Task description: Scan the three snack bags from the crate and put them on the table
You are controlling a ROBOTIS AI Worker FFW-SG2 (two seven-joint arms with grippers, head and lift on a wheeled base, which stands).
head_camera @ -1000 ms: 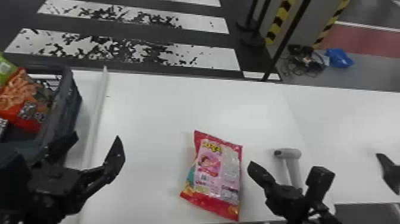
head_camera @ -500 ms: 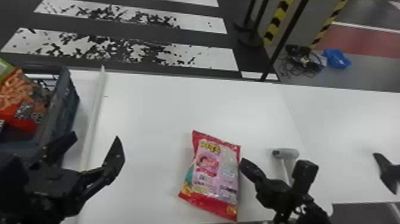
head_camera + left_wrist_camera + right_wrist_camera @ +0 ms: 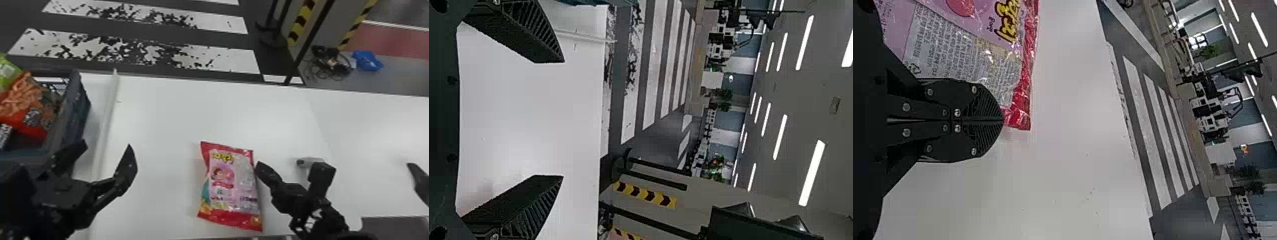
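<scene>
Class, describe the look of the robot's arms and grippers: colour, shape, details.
The left gripper and right gripper are black, as are the arms. The left's fingers are tapering wedges with slatted sides; the right's have finely ridged ends and round, silvery screw heads.

Crate (image 3: 75,111) partly past head view's edge

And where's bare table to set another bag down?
The white table is bare beyond the red-edged snack bag, from the white rail rightward, and between that bag and the left gripper. Crowded right of the bag: right gripper, then the grey tool.
</scene>
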